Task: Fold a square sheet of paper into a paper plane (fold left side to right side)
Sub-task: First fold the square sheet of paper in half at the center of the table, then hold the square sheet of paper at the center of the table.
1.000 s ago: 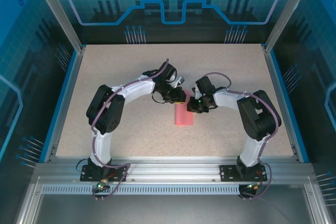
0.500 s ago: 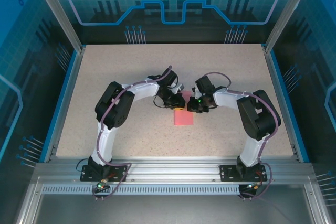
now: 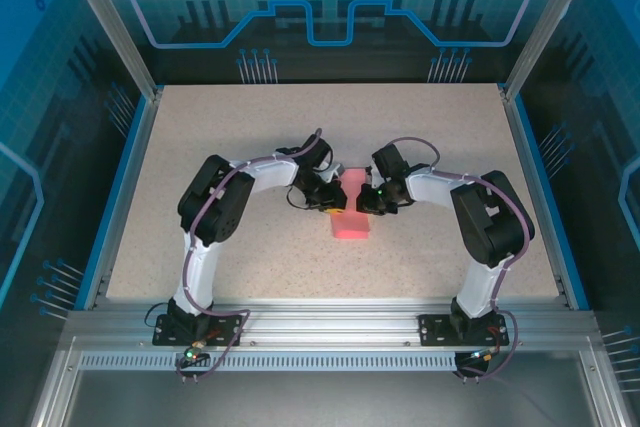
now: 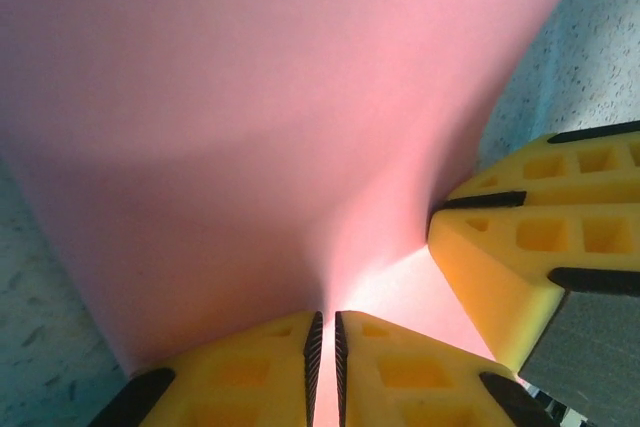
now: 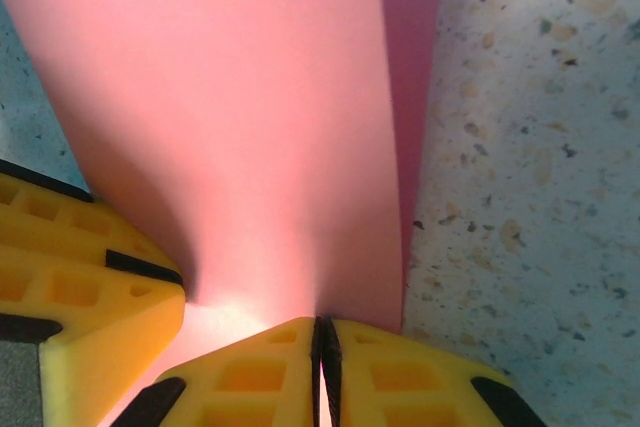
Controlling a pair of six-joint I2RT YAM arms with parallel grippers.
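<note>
Change, sheet: Compared with one second ago, more of the square sheet of paper (image 3: 351,215) shows in the top view. Its pink band now reaches up between the two wrists, where before we saw only the near part.
Change, left arm: The left arm (image 3: 213,204) has its elbow drawn in toward the centre and its wrist brought down against the sheet's left edge. Half a second ago it was already almost in this pose.
Change, right arm: We see no shift in the right arm (image 3: 490,215) across the three top views.
Sheet, place: It lies at the middle of the surface (image 3: 250,142), between the two wrists and well clear of the blue rim.
Sheet, form: It is folded to a narrow strip, longer than wide. In the right wrist view a darker second layer shows along the right side under the upper one. Close to the cameras the paper bows rather than lying flat.
Left fingers (image 4: 400,362): Pressed together with only a hairline gap, pinching the sheet's edge.
Right fingers (image 5: 250,372): Pressed together likewise, pinching the opposite edge.
Fingers, relation: In each wrist view we see a yellow finger of the other arm just beside, touching the same paper.
</note>
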